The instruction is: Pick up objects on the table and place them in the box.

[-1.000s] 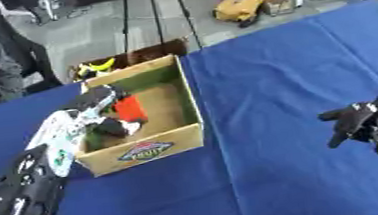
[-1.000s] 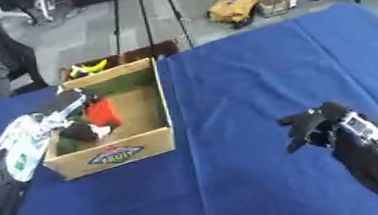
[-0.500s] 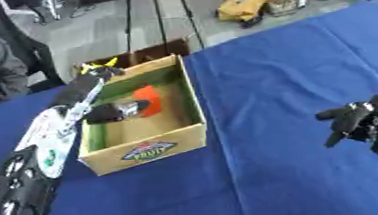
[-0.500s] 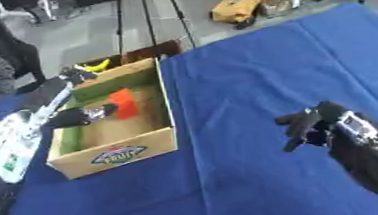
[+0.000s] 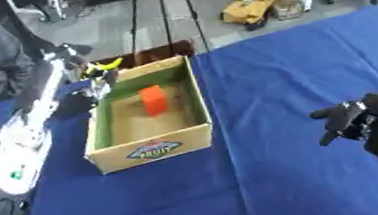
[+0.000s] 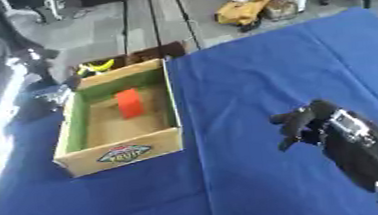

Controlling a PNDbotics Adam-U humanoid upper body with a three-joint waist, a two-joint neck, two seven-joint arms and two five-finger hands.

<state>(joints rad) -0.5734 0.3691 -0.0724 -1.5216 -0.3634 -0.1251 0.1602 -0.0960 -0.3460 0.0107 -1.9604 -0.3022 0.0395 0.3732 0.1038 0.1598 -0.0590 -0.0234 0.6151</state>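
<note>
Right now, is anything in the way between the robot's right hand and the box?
Nothing visible. Only bare blue tablecloth lies between the right hand and the cardboard box. An orange block already sits inside.

A table [image 5: 276, 70] is covered by a blue cloth [image 6: 251, 78], which is spread across the whole surface and shows soft creases. On the cloth, toward the left side, an open cardboard box [image 5: 151, 149] is set, with green inner walls and a diamond-shaped label on its front face. Just beyond the box's far edge, a darker brown box [image 6: 147, 53] is seen, though whether it rests on the table cannot be told.
</note>
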